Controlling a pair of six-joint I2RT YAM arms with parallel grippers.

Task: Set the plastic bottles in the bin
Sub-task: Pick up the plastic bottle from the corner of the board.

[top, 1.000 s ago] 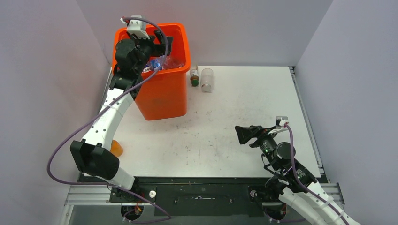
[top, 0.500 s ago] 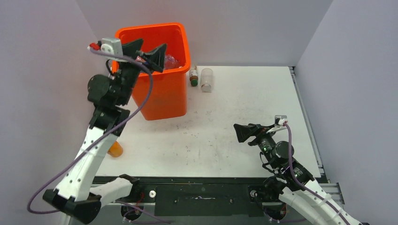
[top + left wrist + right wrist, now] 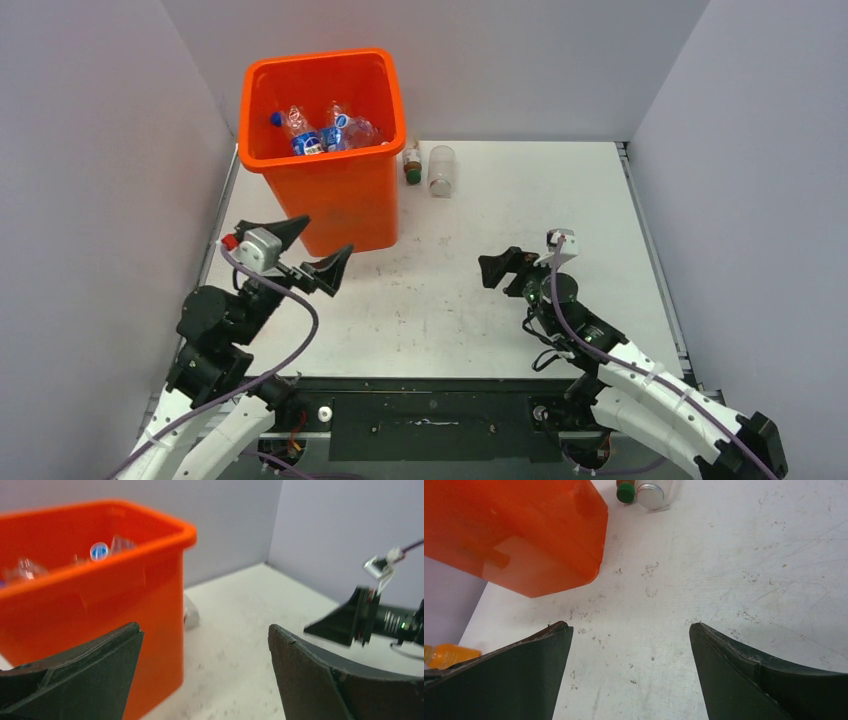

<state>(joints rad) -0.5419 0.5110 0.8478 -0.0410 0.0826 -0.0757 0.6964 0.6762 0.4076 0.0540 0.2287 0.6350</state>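
Note:
The orange bin [image 3: 330, 200] stands at the back left and holds several clear bottles with blue labels [image 3: 305, 138]. It also shows in the left wrist view [image 3: 95, 595] and the right wrist view [image 3: 524, 535]. A small green-capped bottle [image 3: 413, 166] and a clear bottle [image 3: 440, 170] lie on the table just right of the bin; both show in the right wrist view [image 3: 625, 491] [image 3: 651, 492]. An orange bottle [image 3: 446, 655] lies at the front left. My left gripper [image 3: 325, 238] is open and empty in front of the bin. My right gripper [image 3: 498, 262] is open and empty over the table's middle.
Grey walls close in the white table [image 3: 520, 220] at the left, back and right. A black rail [image 3: 430, 410] runs along the near edge between the arm bases. The right gripper shows in the left wrist view [image 3: 350, 622].
My left arm has drawn back from over the bin to the front left, its gripper open and empty. My right gripper has shifted a little left and turned toward the bin.

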